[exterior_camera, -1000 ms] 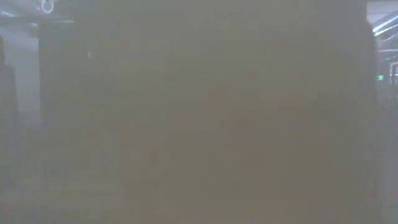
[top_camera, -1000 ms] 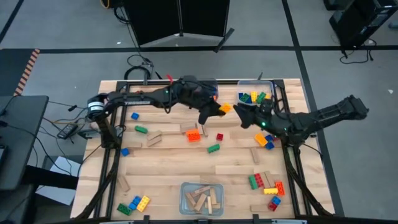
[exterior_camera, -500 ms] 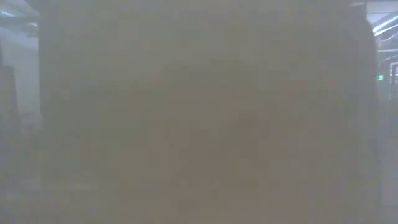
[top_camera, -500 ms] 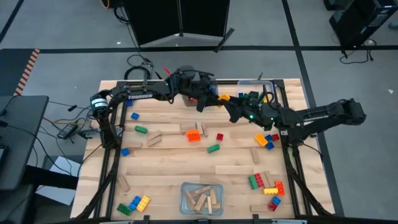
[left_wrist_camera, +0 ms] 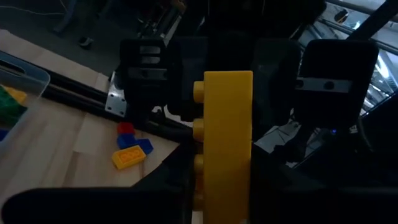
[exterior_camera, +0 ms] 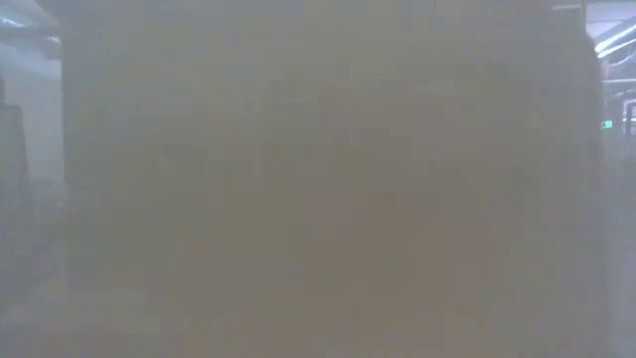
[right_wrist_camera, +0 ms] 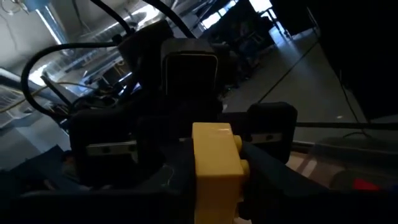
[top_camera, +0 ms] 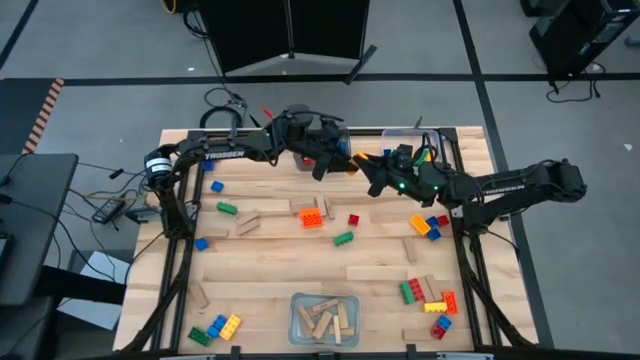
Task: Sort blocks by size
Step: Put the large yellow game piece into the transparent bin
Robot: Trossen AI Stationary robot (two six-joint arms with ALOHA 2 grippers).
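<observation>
A yellow studded brick [top_camera: 355, 160] hangs above the table's far middle, between my two grippers, which meet there nose to nose. My left gripper [top_camera: 340, 163] comes from the left and is shut on the brick [left_wrist_camera: 227, 143]. From the right comes my right gripper [top_camera: 372, 172], and it is shut on the same brick [right_wrist_camera: 214, 162]. Other blocks lie loose on the wooden table [top_camera: 270, 270]: an orange brick [top_camera: 311, 217], a green one [top_camera: 343, 238] and tan wooden blocks [top_camera: 248, 222]. The low view shows only haze. My left gripper pinches the yellow brick between its two fingers [left_wrist_camera: 168, 186], one against the studded side [left_wrist_camera: 198, 165]. The fingers reach level from the table's left. The brick is held level, clear of the table. My right gripper pinches the brick's other end [right_wrist_camera: 217, 186] between its two fingers [right_wrist_camera: 264, 171]. It comes level from the table's right, facing the left gripper. The brick is clear of the table.
A clear bin [top_camera: 412, 155] with coloured bricks stands at the far right, just behind the right arm. Another clear bin [top_camera: 323, 318] with wooden blocks sits at the near edge. More bricks lie in clusters at the near left [top_camera: 215, 330] and near right [top_camera: 430, 295].
My left gripper has carried the yellow brick a little toward the table's far edge. My right gripper has swung toward the left and far edge, up to the brick, and now stands against it.
</observation>
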